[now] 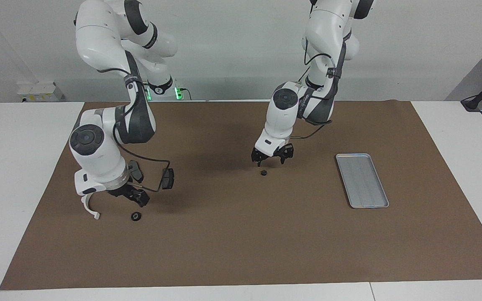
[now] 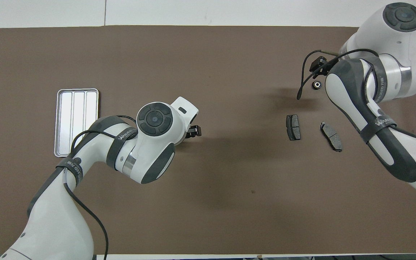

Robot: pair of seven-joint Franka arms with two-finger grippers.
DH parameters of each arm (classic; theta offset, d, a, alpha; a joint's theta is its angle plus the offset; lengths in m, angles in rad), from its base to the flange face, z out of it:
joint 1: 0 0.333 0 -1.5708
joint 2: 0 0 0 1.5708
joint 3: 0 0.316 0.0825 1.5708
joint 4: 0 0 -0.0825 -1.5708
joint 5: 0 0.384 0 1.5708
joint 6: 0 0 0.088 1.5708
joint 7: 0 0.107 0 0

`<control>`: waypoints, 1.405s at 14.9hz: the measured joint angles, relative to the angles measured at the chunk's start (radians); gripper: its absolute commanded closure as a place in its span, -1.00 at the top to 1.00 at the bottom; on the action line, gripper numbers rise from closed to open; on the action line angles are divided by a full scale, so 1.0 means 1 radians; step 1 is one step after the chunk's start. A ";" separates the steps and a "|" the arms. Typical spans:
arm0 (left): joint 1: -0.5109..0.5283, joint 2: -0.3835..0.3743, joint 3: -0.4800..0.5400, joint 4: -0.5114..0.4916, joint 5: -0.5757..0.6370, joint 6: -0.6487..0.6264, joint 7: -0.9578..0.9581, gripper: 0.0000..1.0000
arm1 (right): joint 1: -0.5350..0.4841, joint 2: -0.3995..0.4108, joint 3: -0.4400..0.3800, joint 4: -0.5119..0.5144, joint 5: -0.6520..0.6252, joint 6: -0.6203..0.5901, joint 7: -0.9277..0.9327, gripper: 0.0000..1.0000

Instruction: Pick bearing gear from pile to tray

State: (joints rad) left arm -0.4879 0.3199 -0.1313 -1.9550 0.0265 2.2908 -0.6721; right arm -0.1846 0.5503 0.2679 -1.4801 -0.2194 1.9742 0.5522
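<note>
The pile lies at the right arm's end: a white arc bracket [image 1: 92, 210], partly hidden by the right arm, two dark brake pads [image 1: 167, 178] [image 1: 136, 171] and a small black round piece [image 1: 136, 216] [image 2: 316, 85]. My right gripper [image 1: 138, 196] hangs low over the mat, right above that piece. Another small black round piece [image 1: 262, 172] lies alone at the mat's middle. My left gripper [image 1: 271, 159] is open just above it, not touching. The silver tray [image 1: 362, 180] [image 2: 77, 122] lies at the left arm's end, with nothing in it.
The brown mat [image 1: 241, 242] covers most of the white table. In the overhead view the right arm hides the bracket and the left arm's hand hides the middle piece. The pads show there [image 2: 293, 127] [image 2: 331, 136].
</note>
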 measured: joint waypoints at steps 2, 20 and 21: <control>-0.011 0.018 0.000 0.001 0.006 0.008 -0.009 1.00 | -0.015 0.024 0.000 -0.033 0.000 0.060 0.000 1.00; -0.017 0.047 0.007 0.004 0.086 0.091 -0.102 -1.00 | -0.024 0.080 -0.002 -0.089 -0.006 0.243 0.000 -1.00; -0.016 0.049 0.015 0.012 0.089 0.082 -0.102 -1.00 | -0.024 0.080 -0.002 -0.089 -0.006 0.243 0.000 -1.00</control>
State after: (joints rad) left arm -0.5043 0.3687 -0.1160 -1.9429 0.1153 2.3733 -0.7739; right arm -0.2084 0.6307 0.2657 -1.5689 -0.2254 2.2167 0.5522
